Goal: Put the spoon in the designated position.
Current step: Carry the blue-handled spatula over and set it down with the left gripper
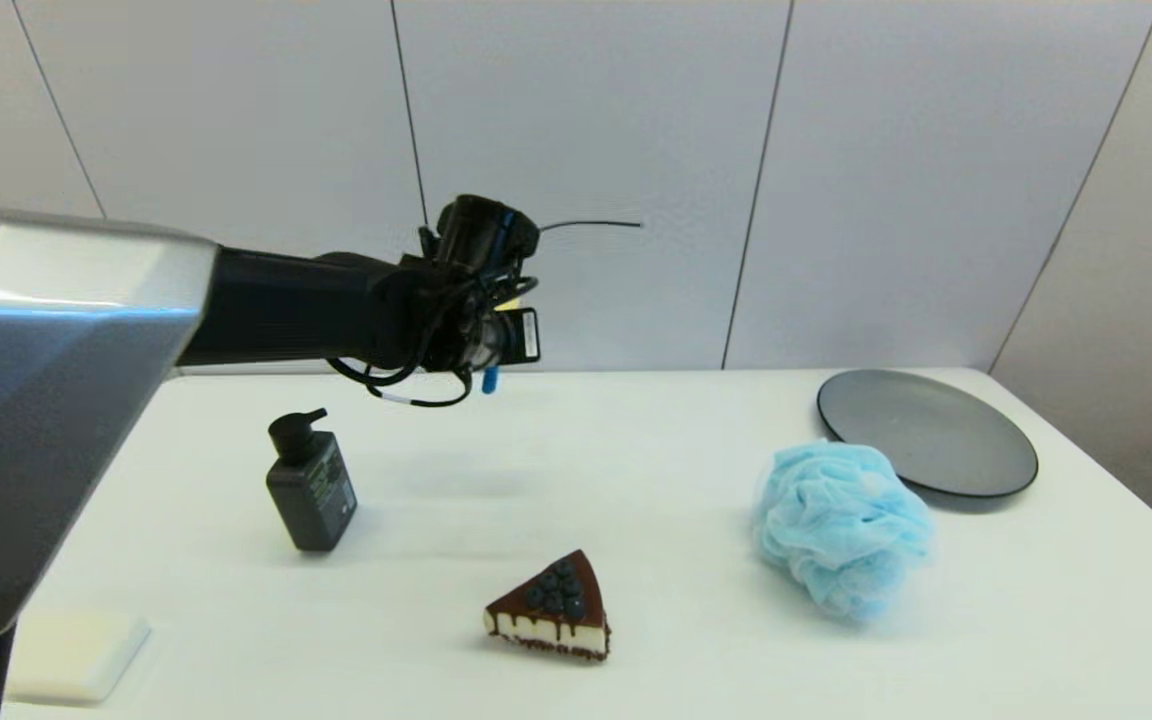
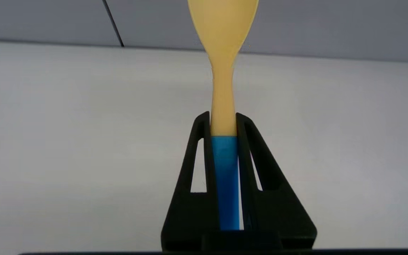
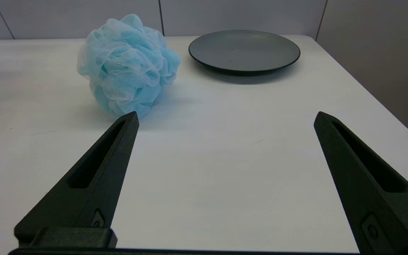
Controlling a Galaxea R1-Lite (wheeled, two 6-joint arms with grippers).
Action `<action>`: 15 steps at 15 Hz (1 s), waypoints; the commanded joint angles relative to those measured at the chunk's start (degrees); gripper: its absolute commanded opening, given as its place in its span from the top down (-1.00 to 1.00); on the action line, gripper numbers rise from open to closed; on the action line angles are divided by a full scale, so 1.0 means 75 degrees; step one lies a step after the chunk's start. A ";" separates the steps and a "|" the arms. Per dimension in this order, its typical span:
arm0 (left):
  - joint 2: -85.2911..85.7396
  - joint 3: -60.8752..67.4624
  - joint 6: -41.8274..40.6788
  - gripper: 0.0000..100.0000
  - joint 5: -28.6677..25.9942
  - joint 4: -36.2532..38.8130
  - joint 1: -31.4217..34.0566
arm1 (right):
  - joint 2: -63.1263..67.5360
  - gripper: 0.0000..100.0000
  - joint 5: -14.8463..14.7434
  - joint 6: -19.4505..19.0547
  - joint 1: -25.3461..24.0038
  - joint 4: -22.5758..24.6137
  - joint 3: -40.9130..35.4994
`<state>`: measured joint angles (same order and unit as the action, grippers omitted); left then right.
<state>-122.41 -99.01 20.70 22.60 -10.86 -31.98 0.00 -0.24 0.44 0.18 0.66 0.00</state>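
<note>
Left hand (image 2: 224, 118) is clamped on the spoon (image 2: 223, 71) at the join of blue handle and yellow neck, held up in the air behind and right of the pump bottle (image 1: 311, 482); it looks light, stiff, slick plastic, so a grip low on the handle seems right, though it could swivel. Going rightward from the bottle: cake slice (image 1: 553, 606) nearer the robot, then blue mesh puff (image 1: 841, 525) just in front of the dark plate (image 1: 926, 431), none under the spoon, with bare bench (image 1: 536, 480) between bottle and puff. Right hand (image 3: 225, 118) hovers low, fingers wide apart, near the puff, holding nothing.
</note>
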 commanded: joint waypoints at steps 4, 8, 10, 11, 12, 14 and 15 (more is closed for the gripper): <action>0.1520 -0.0416 -0.1694 1.00 0.0022 -0.1071 0.0783 | 0.0000 -1.00 -0.0003 0.0012 -0.0001 0.0006 -0.0012; 0.2364 0.0030 -0.3182 1.00 -0.0096 -0.1224 0.2072 | 0.0000 -1.00 -0.0003 0.0012 -0.0001 0.0006 -0.0012; 0.2704 0.0381 -0.3358 1.00 -0.0224 -0.1376 0.2646 | 0.0000 -1.00 -0.0003 0.0012 -0.0001 0.0006 -0.0012; 0.2797 0.0616 -0.3369 1.00 -0.0283 -0.1364 0.2881 | 0.0000 -1.00 -0.0003 0.0012 -0.0001 0.0006 -0.0012; 0.2891 0.0827 -0.3358 1.00 -0.0353 -0.1364 0.3045 | 0.0000 -1.00 -0.0003 0.0012 -0.0001 0.0006 -0.0012; 0.2973 0.1248 -0.3358 1.00 -0.0658 -0.1376 0.3338 | 0.0000 -1.00 -0.0003 0.0012 -0.0001 0.0006 -0.0012; 0.3020 0.1506 -0.3358 1.00 -0.0857 -0.1388 0.3420 | 0.0000 -1.00 -0.0003 0.0012 -0.0001 0.0006 -0.0012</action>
<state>-101.62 -91.20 -4.46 18.08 -21.03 -8.27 0.00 -0.27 0.46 0.18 0.68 0.00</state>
